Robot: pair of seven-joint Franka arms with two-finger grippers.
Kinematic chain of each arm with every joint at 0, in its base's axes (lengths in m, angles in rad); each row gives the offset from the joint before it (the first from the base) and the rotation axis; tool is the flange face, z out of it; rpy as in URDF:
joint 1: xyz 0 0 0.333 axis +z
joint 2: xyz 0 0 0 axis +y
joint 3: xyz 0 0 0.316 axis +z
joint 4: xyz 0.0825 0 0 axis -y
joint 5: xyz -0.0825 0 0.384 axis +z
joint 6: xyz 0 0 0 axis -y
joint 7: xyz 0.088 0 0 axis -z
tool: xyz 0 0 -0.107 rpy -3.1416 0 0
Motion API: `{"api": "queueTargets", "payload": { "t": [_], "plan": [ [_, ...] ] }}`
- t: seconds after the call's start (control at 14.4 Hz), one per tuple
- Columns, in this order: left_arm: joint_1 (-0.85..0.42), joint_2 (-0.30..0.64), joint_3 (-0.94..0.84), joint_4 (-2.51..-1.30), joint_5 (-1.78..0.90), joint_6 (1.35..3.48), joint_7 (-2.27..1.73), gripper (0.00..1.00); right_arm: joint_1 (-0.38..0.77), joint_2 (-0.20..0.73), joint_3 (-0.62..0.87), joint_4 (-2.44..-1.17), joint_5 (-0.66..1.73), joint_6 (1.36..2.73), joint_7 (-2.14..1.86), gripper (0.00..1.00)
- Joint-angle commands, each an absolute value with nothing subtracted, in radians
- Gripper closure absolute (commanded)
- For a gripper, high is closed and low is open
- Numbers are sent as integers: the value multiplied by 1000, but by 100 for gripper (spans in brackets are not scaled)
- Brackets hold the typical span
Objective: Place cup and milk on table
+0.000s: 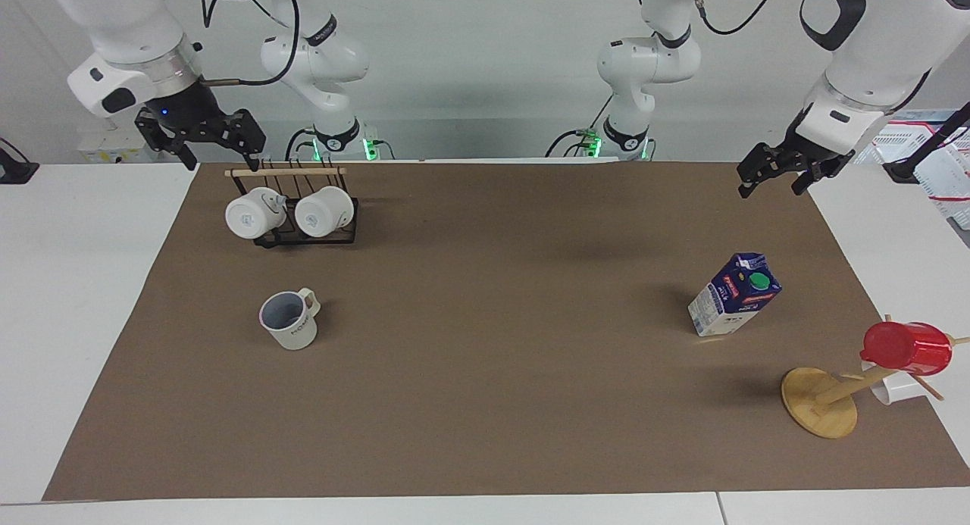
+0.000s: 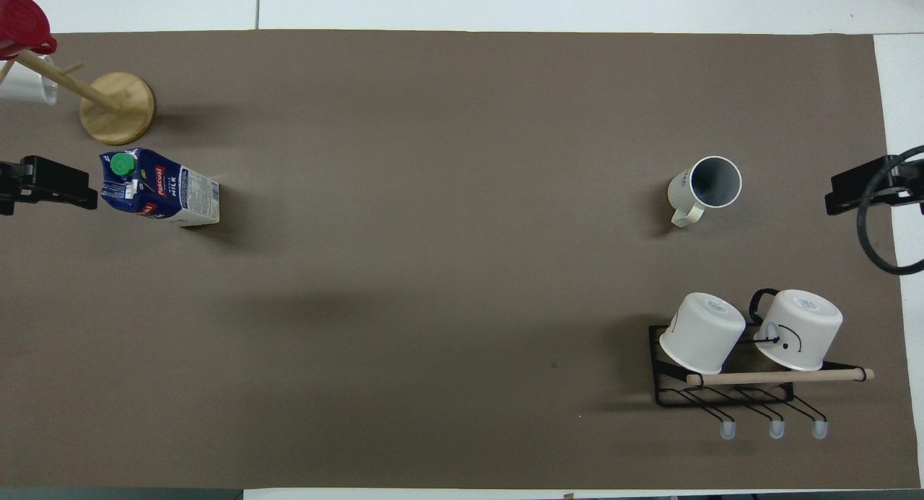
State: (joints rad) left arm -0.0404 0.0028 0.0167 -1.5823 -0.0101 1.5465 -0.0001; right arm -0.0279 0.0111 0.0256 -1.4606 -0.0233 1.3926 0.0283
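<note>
The cream cup (image 1: 290, 320) (image 2: 706, 186) stands upright on the brown mat (image 1: 492, 335) of the white table (image 1: 68, 282), toward the right arm's end, handle showing. The blue and white milk (image 1: 733, 295) (image 2: 160, 195) with its green cap stands on the mat toward the left arm's end. My right gripper (image 1: 220, 157) (image 2: 859, 190) hangs open and empty over the mat's edge by the mug rack. The left gripper (image 1: 769, 188) (image 2: 50, 186) hangs open and empty over the mat's edge at its own end, apart from the milk.
A black wire rack (image 1: 303, 233) (image 2: 722, 392) holds two white mugs, nearer to the robots than the cup. A wooden mug tree (image 1: 820, 402) (image 2: 117, 107) with a red cup (image 1: 905, 348) and a white cup stands farther from the robots than the milk.
</note>
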Motion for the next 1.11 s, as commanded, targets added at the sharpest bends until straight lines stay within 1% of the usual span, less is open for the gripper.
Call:
{"api": "queueTargets", "payload": {
  "t": [0.0,0.14,0.21,0.28,0.49,0.62,0.76,0.83,0.9,1.04],
  "plan": [
    [-32,-20,14,-1606,-6,1559,8,0,-29,11,28,-1459,-26,1399,14,0],
    [-32,-20,14,-1605,-6,1559,8,0,-29,-1,28,-1492,-18,1417,32,0],
    [-32,-20,14,-1606,-8,1559,8,0,-29,-18,28,-1538,-14,1483,44,0],
    [-32,-20,14,-1606,-8,1559,8,0,-31,-21,28,-1554,-14,1550,41,0],
    [-32,-20,14,-1606,-8,1559,8,0,-34,-3,28,-1563,-23,1589,23,0],
    [-32,-20,14,-1606,-8,1559,8,0,-35,41,28,-1578,-14,1667,-30,0],
    [-32,-20,14,-1606,-6,1559,8,0,-61,121,26,-1583,21,1759,-141,0],
    [-32,-20,14,-1606,-8,1559,8,0,-86,145,26,-1607,59,1813,-176,0],
    [-32,-20,14,-1606,-8,1559,8,0,-93,143,26,-1677,70,1883,-202,0],
    [-32,-20,14,-1606,-8,1559,8,0,-112,108,26,-1874,77,2070,-256,0]
  ]
}}
